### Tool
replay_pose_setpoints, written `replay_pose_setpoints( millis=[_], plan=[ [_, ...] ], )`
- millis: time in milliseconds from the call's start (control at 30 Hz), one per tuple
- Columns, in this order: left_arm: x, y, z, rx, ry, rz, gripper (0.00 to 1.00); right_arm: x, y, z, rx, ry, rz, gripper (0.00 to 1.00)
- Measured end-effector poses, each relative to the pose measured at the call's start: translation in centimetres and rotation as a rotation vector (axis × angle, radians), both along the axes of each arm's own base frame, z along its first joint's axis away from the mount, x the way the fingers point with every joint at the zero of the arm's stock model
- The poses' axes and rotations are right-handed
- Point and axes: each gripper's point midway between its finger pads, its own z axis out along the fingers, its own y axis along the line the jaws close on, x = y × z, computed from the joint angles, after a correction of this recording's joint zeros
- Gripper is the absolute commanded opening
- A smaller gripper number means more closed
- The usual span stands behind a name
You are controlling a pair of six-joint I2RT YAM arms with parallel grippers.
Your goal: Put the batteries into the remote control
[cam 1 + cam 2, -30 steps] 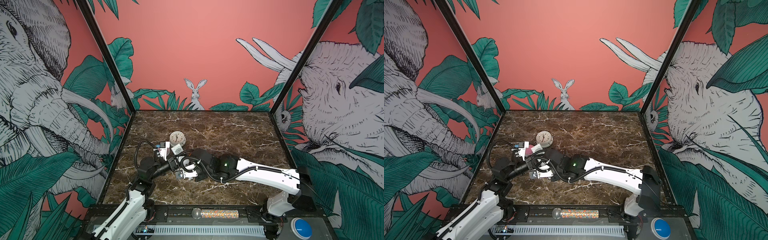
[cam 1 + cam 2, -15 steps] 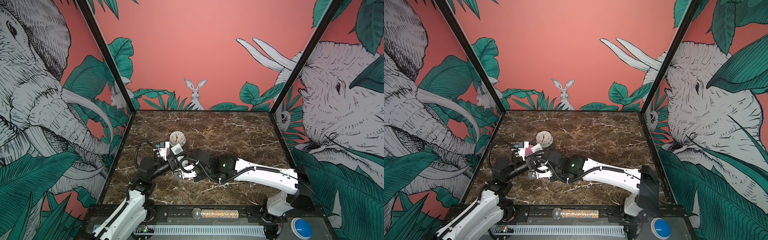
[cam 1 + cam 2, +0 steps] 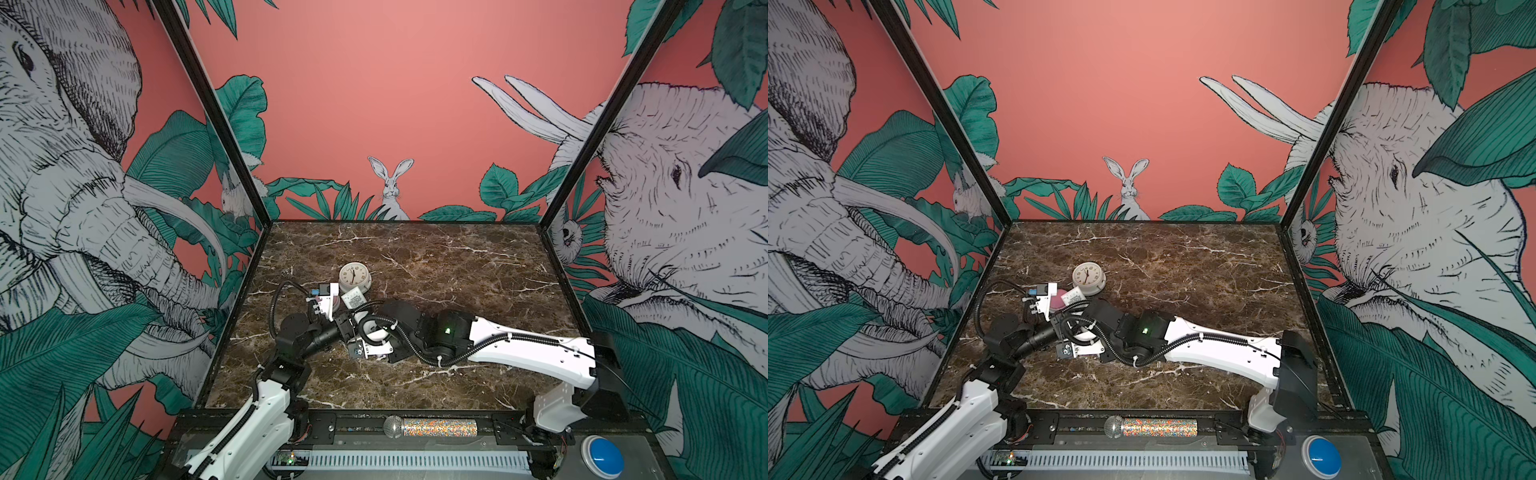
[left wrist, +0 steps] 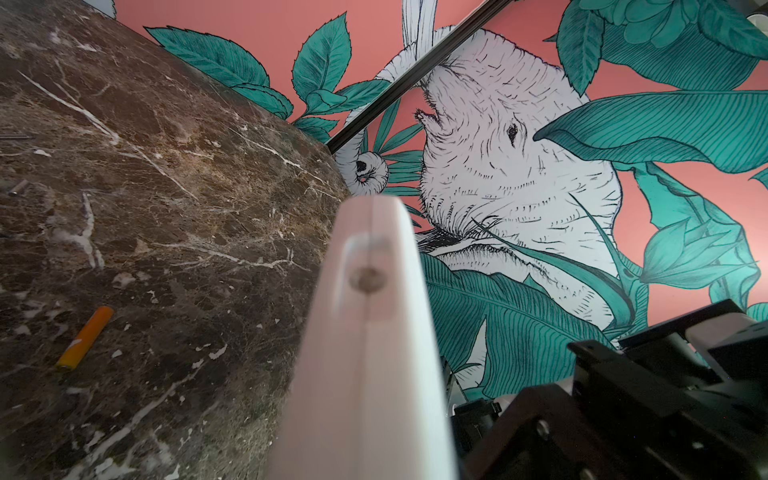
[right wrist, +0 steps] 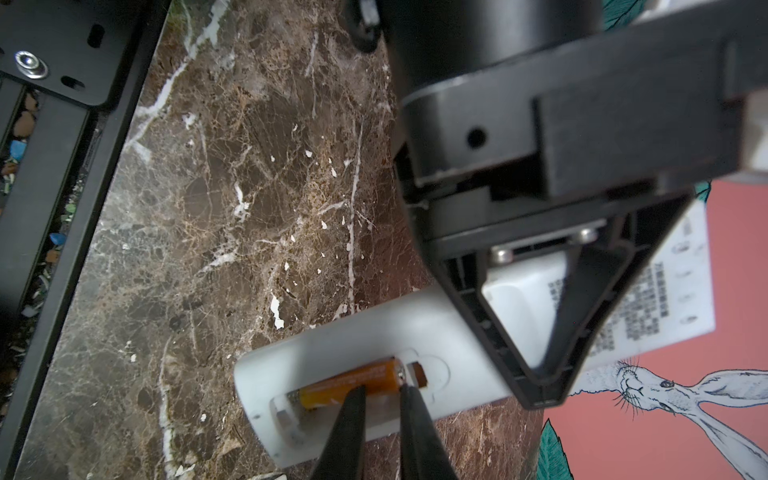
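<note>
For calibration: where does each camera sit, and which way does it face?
Top views: high at the front, looking down on the table; left arm and right arm show.
Left wrist: low, looking along the remote control toward the right wall; the right arm shows.
Right wrist: over the remote control, facing down; right gripper at a battery, left gripper clamping.
Both wrist views share the remote control.
</note>
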Motion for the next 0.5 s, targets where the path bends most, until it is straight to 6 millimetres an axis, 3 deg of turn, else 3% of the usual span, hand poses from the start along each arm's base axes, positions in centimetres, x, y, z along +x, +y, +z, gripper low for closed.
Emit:
replay_pose_setpoints(
  millis=[500],
  plan=[
    [0.2,0.2,-0.5,0.009,0.020,0.017,0.00,0.2,0.4,-1.3,-0.027,0.000,-0.006,0.16]
  ],
)
